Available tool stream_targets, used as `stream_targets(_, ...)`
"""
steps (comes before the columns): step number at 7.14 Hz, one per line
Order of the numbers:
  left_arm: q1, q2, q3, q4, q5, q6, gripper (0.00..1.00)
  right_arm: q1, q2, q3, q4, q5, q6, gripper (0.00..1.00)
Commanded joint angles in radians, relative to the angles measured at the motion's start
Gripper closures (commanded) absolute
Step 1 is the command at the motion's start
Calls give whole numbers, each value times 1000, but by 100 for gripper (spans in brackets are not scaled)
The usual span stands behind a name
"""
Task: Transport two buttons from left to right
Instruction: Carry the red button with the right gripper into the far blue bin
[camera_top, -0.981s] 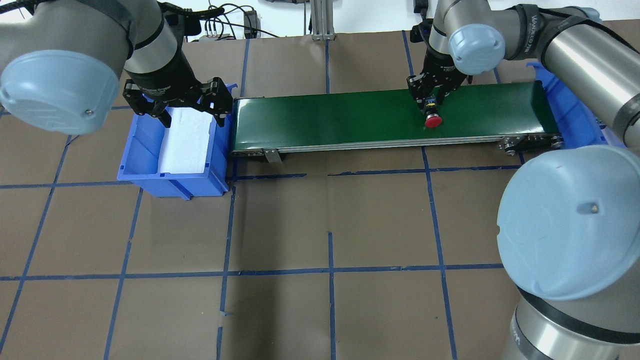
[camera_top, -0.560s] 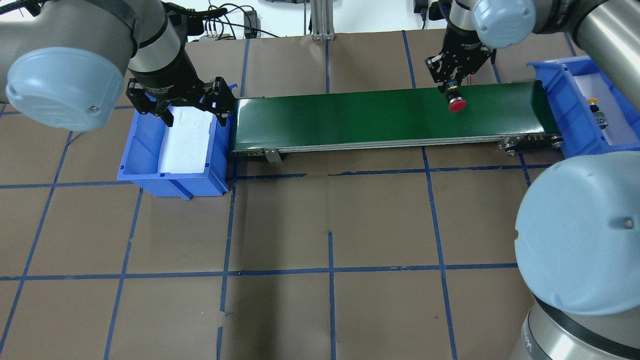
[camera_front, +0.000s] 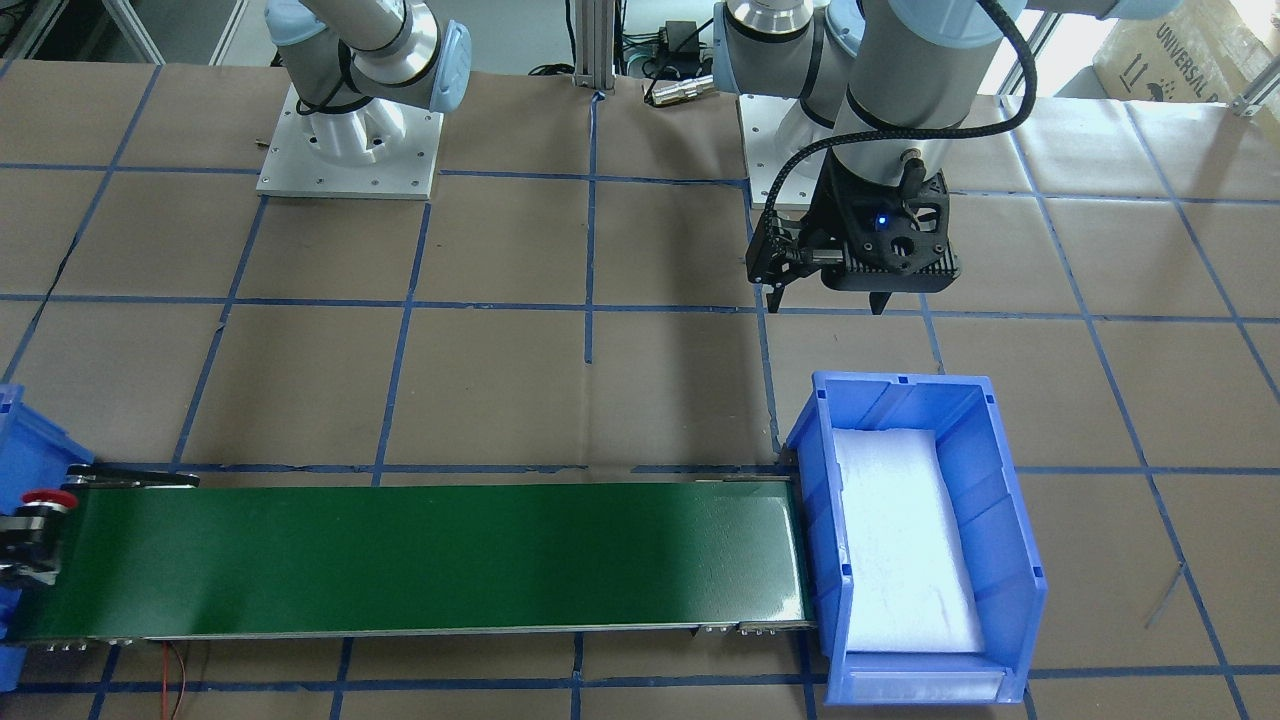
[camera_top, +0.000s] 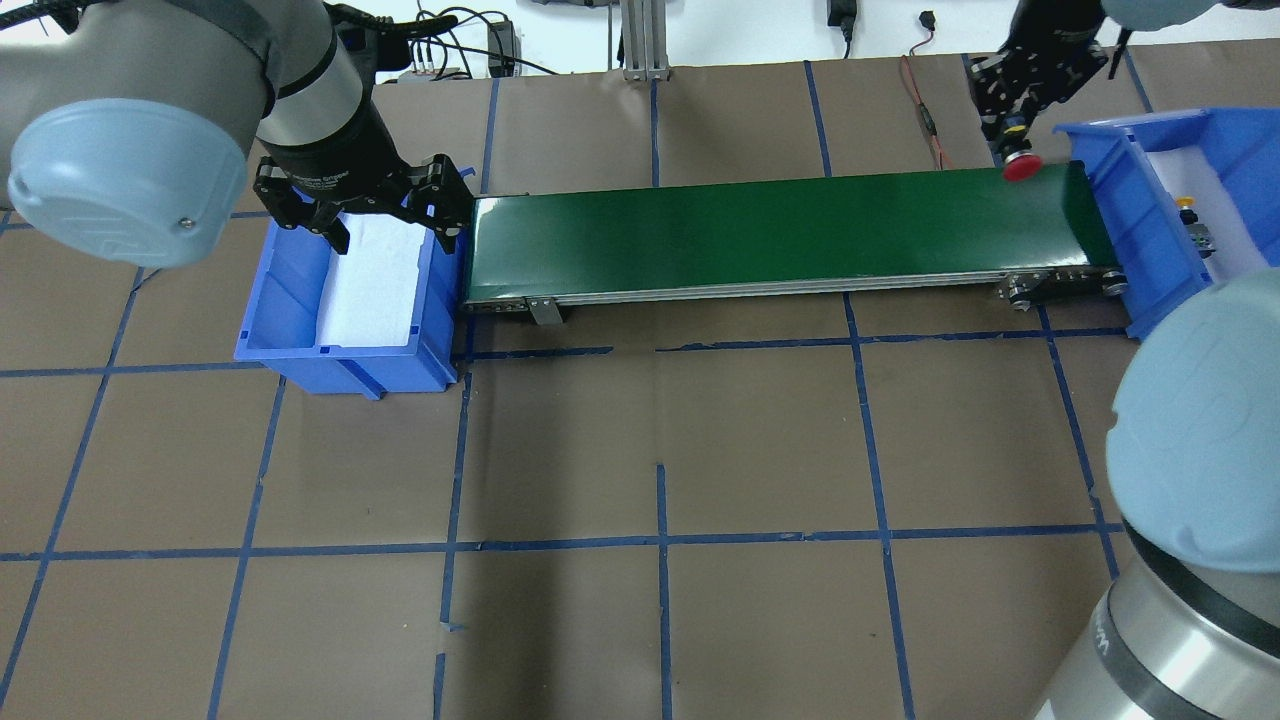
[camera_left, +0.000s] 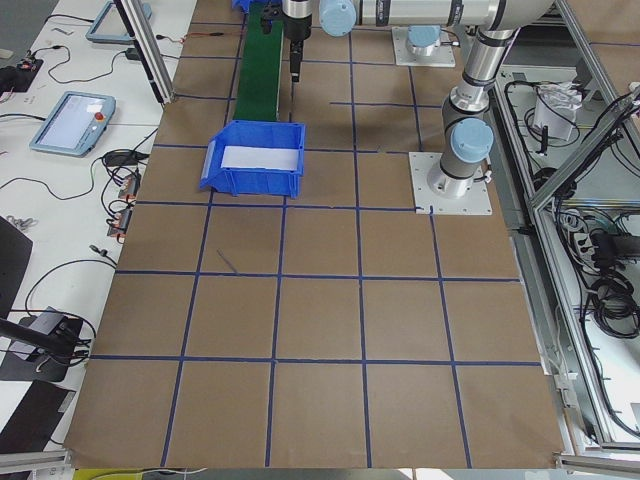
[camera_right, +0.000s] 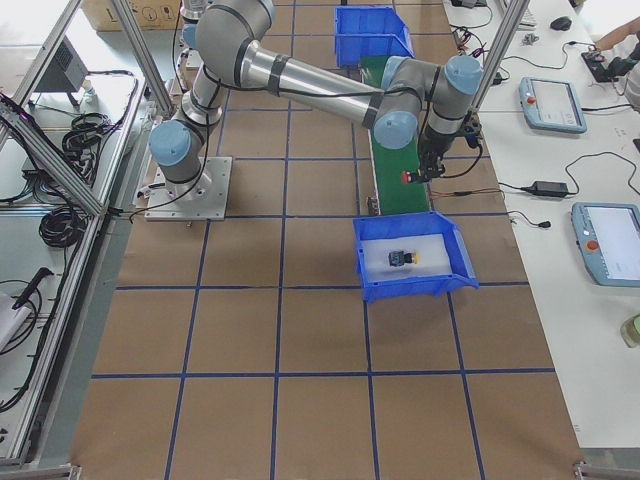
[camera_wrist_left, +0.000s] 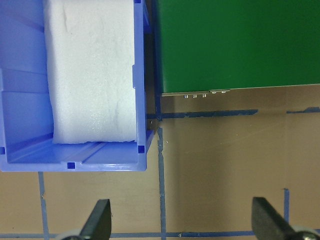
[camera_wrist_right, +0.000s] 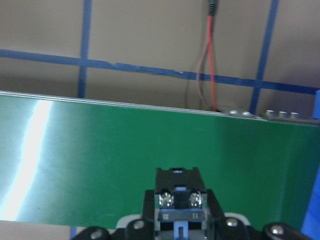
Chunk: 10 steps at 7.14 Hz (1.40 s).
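Observation:
My right gripper (camera_top: 1015, 135) is shut on the red button (camera_top: 1022, 168), whose mushroom cap hangs down over the far right end of the green conveyor belt (camera_top: 760, 230), just short of the right blue bin (camera_top: 1130, 200). The right wrist view shows the button's black body (camera_wrist_right: 179, 192) between the fingers. The yellow button (camera_top: 1190, 212) lies on white foam in the right bin; it also shows in the exterior right view (camera_right: 403, 258). My left gripper (camera_top: 390, 232) is open and empty above the table, in front of the corner where the left blue bin (camera_top: 340, 350) meets the belt.
The left bin (camera_front: 920, 385) holds only a white foam pad (camera_front: 905, 540). A red wire (camera_top: 925, 100) lies on the table behind the belt's right end. Brown paper with blue tape lines covers the table (camera_top: 660, 450).
My right gripper has carried the red button to the right along the belt and farther back, towards the right bin. The left gripper has stayed open over the table near the left bin.

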Motion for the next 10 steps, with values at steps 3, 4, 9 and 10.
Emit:
stream_targets(3, 0, 4, 0, 2, -1, 1, 0, -131, 80, -15, -179, 5, -179, 92)
stream_targets(4, 0, 11, -3, 0, 1, 1, 0, -131, 121, -39, -178, 6, -172, 92)
stream_targets(9, 0, 4, 2, 2, 4, 1, 0, -124, 250, -124, -181, 5, -141, 89)
stream_targets(10, 0, 2, 9, 2, 4, 1, 0, -123, 259, -122, -176, 8, -142, 85)
